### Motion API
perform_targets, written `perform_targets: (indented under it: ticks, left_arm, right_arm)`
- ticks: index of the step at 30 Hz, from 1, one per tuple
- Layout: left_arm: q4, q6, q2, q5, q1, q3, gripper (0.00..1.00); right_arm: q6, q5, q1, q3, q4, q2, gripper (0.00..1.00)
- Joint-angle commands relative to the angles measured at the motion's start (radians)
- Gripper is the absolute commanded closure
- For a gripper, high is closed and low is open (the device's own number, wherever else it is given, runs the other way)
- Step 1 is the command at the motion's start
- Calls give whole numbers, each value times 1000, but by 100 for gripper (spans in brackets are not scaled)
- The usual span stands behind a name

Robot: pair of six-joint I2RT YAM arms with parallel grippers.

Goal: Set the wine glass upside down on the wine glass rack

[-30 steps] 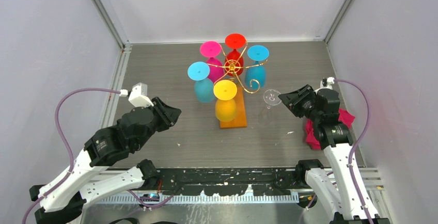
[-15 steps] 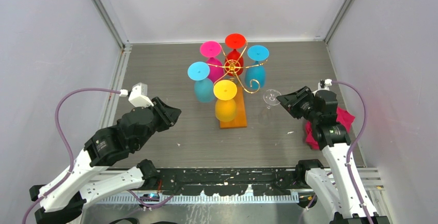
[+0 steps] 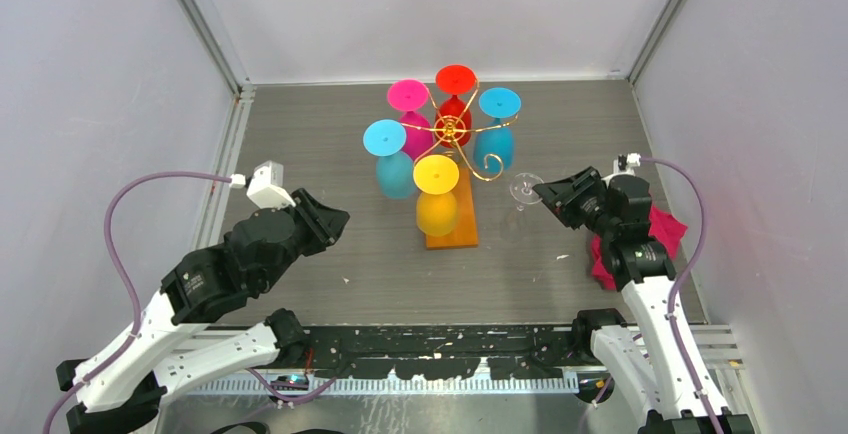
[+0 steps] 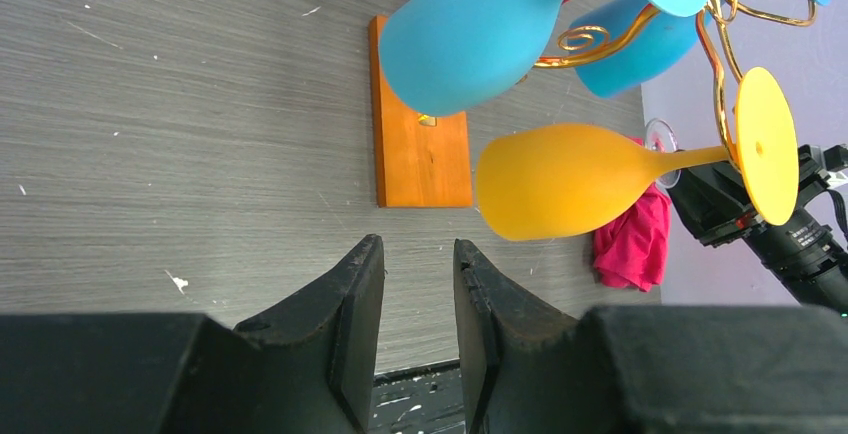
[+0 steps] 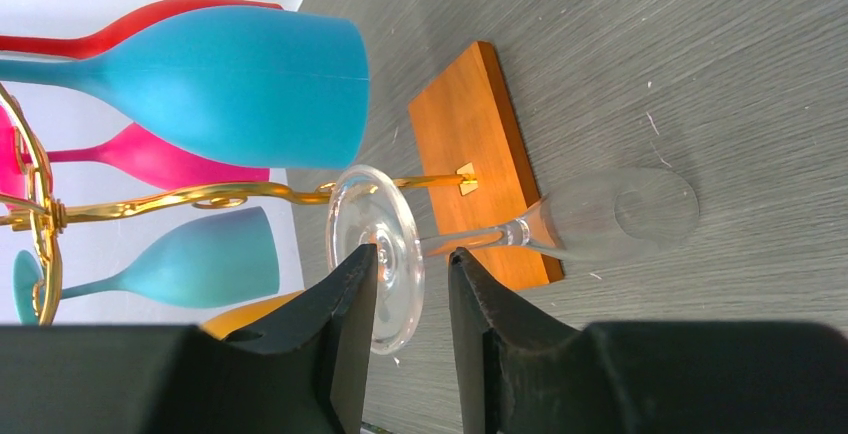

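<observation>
The wine glass rack (image 3: 452,132) is a gold wire stand on an orange-brown wooden base (image 3: 452,230). Several coloured glasses hang upside down from it. One curled arm (image 3: 491,164) on the right is empty. A clear wine glass (image 3: 524,190) stands upside down on the table just right of the base. My right gripper (image 3: 545,192) is open, its fingers either side of the glass's foot (image 5: 385,254), with the stem running past the right finger. My left gripper (image 3: 335,219) is open and empty, left of the rack, over bare table (image 4: 418,246).
A pink cloth (image 3: 662,236) lies on the table by the right wall, behind my right arm. The yellow glass (image 4: 560,180) hangs lowest at the rack's front. Grey walls close in the table on three sides.
My right gripper has barely moved; its fingers straddle the clear glass's foot. The glass and the left arm have stayed put.
</observation>
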Motion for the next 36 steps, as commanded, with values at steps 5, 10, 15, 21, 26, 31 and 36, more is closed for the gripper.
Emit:
perform_targets:
  ticks: [5,10,15,21,26,31,36]
  left_arm:
    - [-16,17,-7,-32,-5,16,67]
    - [-20,21,-6,-33,-6,21,67]
    - [-25,23,-8,-35,-6,23,67]
    - [-31,24,-10,-36,-6,25,67]
    - [-34,24,-19,-40,-6,17,67]
    - [-29,18,-26,-40,-6,6,67]
    - [-27,17,-38,-43,-6,-3,68]
  right_arm:
    - [36,-25,4,-30,104,12,63]
    - [47,-26,4,-44,124,12,69]
    - [55,-31,4,-51,139,13,78]
    - [59,-31,4,-49,135,4,91]
    - [58,-32,4,-46,126,-4,99]
    - [56,-32,4,-27,109,-9,99]
    - [62,-34,4,23,89,-7,99]
